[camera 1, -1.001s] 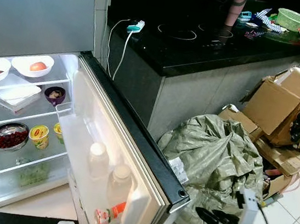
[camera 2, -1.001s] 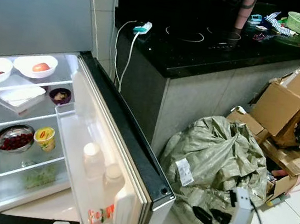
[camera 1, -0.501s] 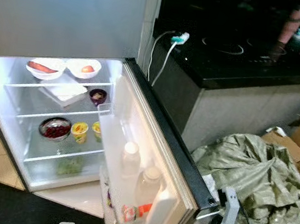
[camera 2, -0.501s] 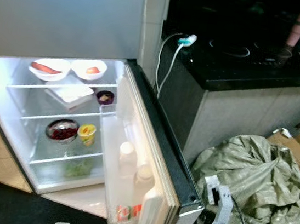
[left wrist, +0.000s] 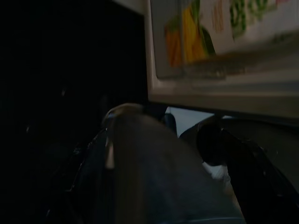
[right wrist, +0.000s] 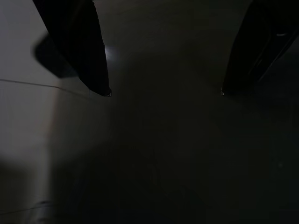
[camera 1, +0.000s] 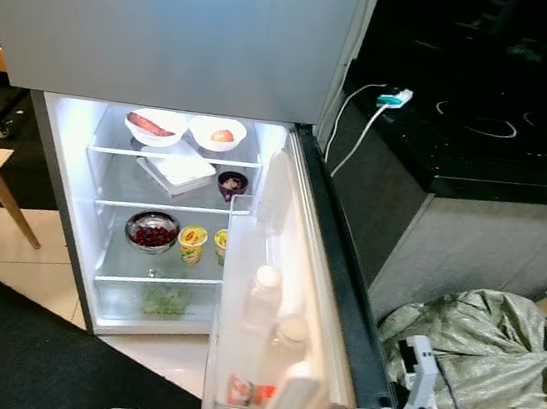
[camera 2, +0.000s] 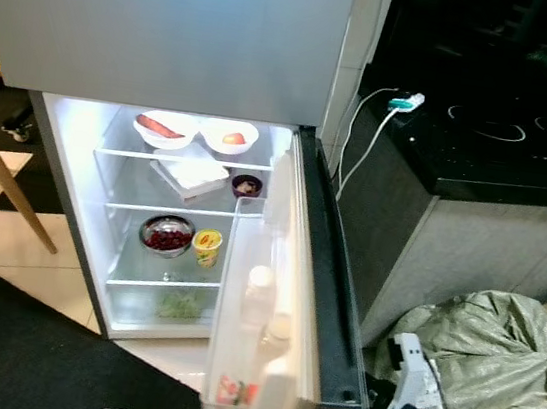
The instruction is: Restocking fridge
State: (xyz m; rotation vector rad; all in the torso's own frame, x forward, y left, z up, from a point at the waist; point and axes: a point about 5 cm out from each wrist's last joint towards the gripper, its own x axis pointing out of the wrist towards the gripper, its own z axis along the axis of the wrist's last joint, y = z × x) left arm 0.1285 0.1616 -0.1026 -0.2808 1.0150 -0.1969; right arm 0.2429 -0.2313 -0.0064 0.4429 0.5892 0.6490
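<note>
I am facing the fridge with its lower door swinging wide open toward me. My right tool is hanging low beside the door's outer edge, near the grey-green sack, and its two black fingers are standing apart with nothing between them. My left tool is sitting in deep shade under a pale shelf edge; I cannot tell how its fingers are standing. Inside, two white bowls are resting on the top shelf, a steel bowl of red fruit and a yellow cup lower down. Two bottles are standing in the door rack. The black desk is lying to the right
</note>
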